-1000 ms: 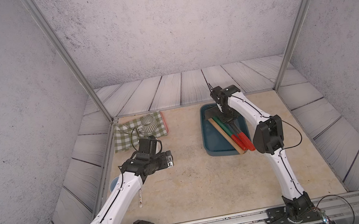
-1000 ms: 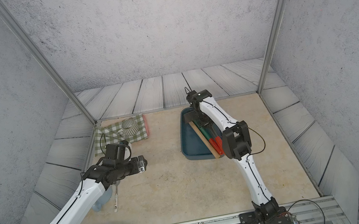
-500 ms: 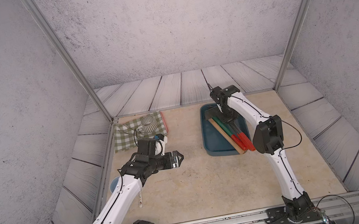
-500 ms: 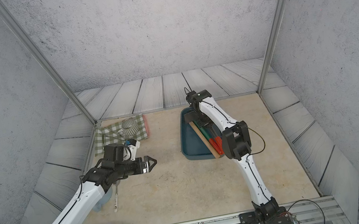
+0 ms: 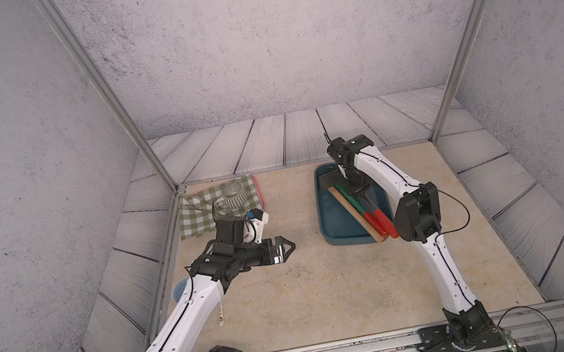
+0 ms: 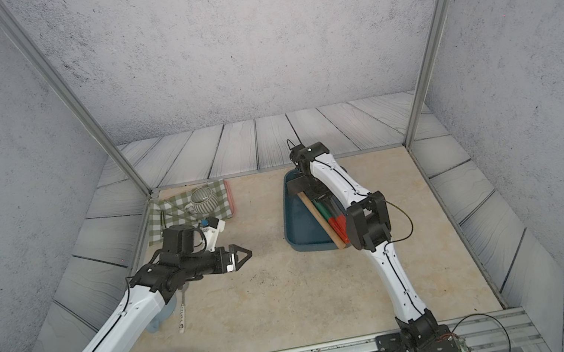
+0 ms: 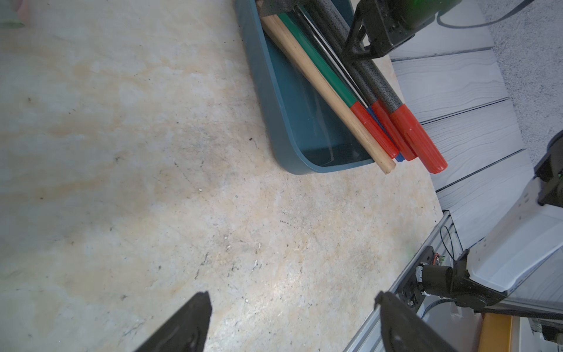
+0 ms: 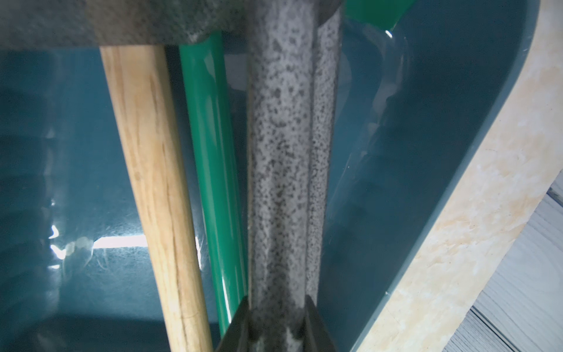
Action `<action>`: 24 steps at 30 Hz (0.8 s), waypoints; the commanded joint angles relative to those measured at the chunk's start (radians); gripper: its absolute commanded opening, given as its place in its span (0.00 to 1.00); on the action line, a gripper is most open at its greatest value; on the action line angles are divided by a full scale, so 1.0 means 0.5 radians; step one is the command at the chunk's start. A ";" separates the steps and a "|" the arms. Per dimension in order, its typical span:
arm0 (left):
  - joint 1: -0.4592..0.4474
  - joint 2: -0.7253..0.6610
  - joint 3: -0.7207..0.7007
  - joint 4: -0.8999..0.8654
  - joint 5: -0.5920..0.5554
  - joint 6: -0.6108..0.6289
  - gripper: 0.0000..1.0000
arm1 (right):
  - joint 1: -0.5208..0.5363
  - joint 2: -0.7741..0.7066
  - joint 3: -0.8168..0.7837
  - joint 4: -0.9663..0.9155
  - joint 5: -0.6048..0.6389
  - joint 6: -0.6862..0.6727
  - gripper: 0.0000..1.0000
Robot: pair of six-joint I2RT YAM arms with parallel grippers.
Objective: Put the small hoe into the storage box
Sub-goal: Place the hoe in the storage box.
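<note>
Right arm (image 5: 381, 171) is down in the shallow dark teal-blue plastic storage box (image 5: 334, 228) at the far right of the beige stone-look bench (image 5: 313, 296), its jaws clenched on the grey speckled shaft of the small hoe (image 8: 280, 167); the wrist view shows both tips pinching that shaft from either side, so this is a grasp, not a rest; the hoe lies lengthwise and slightly diagonal in the box, flat dark blade (image 5: 329, 177) at the far end, red grip (image 7: 417, 137) poking past the near rim, since the tub looks barely as long as the tools; it sits over a second grey shaft, beside a glossy green handle (image 8: 210, 152) and a pale wooden handle (image 8: 152, 183), all crowded to one side; whether its weight is fully down cannot be told; by the look of it the placing is all but done and letting go is what remains; left arm (image 5: 193, 306) hangs over bare bench well apart from the box, jaws released and wide, holding nothing, aimed towards the tub as if on standby; the striped ceramic mug (image 5: 232, 193) on its green checked cloth (image 5: 198, 219) sits clear at the far left.
</note>
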 commanded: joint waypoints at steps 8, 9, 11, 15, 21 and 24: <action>0.013 0.027 -0.026 0.029 0.102 0.003 0.88 | 0.010 0.032 0.058 -0.011 -0.035 0.025 0.18; 0.011 0.029 -0.024 0.024 0.105 0.003 0.88 | 0.010 0.030 0.059 -0.006 -0.057 0.032 0.20; 0.011 0.033 -0.021 0.019 0.096 0.002 0.88 | 0.014 0.015 0.048 0.016 -0.097 0.044 0.24; 0.012 0.038 -0.006 -0.006 0.057 0.013 0.88 | 0.020 -0.008 0.047 0.036 -0.150 0.050 0.35; 0.013 0.042 -0.008 -0.011 0.037 0.013 0.88 | 0.020 -0.005 0.051 0.044 -0.150 0.053 0.41; 0.012 0.047 -0.007 -0.010 0.049 0.014 0.88 | 0.022 -0.017 0.061 0.046 -0.150 0.058 0.43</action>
